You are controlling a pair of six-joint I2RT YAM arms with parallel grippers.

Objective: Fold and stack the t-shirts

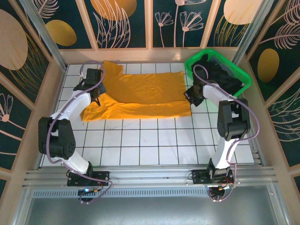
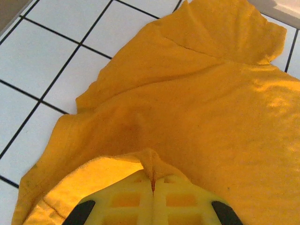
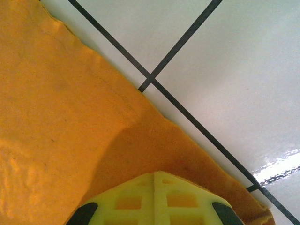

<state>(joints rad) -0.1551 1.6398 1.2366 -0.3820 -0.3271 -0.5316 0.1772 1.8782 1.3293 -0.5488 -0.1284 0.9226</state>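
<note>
You are on the fold step. The yellow shirt lies spread on the table. Your left gripper is pinched tight on its left side, and your right gripper on its right edge. Next, lift both sides together and lay them over evenly. Count: 1 yellow shirt, 2 grippers, 1 green basket. The black shirts are heaped inside it, too bunched to count.

A robot lab cell (aluminium rails, gridded tabletop, patterned walls).
</note>
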